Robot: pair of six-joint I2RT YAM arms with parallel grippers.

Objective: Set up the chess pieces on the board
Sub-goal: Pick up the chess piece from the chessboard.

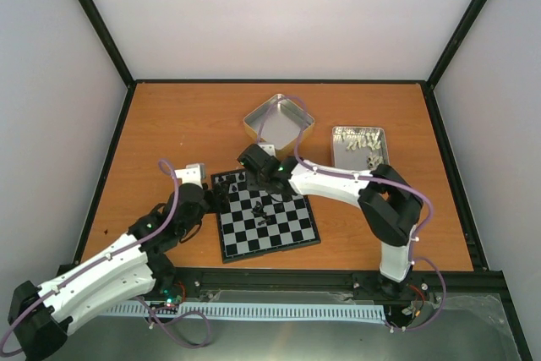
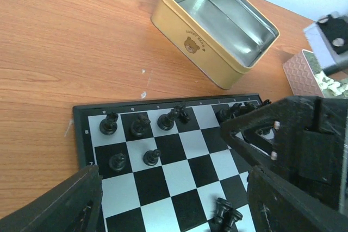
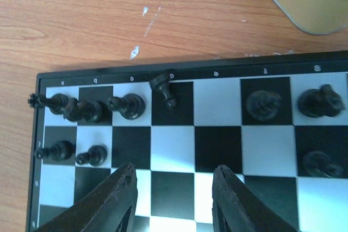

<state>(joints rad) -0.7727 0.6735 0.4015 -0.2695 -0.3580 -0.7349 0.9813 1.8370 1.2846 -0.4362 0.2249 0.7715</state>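
- The board (image 1: 269,219) lies on the surface (image 1: 169,124) just ahead of the arm bases. Black pieces (image 3: 128,106) stand mostly in its 2 far rows.
- An empty gold tin (image 1: 283,116) sits just beyond the board's far edge. To the right of it, a 2nd tin (image 1: 351,156) holds pale pieces (image 1: 355,135).
- The right gripper (image 3: 174,168) hangs over the far rows, jaws apart, grasping nothing.
- The left gripper (image 2: 174,180) is at the board's left side, jaws wide, released.
- Both wrist views show 1 fallen piece (image 3: 165,88) lying against the far rim.
- The left wrist view shows the tin's bear print and 2 pieces lying together mid-board. There the right gripper hides the far-right squares.
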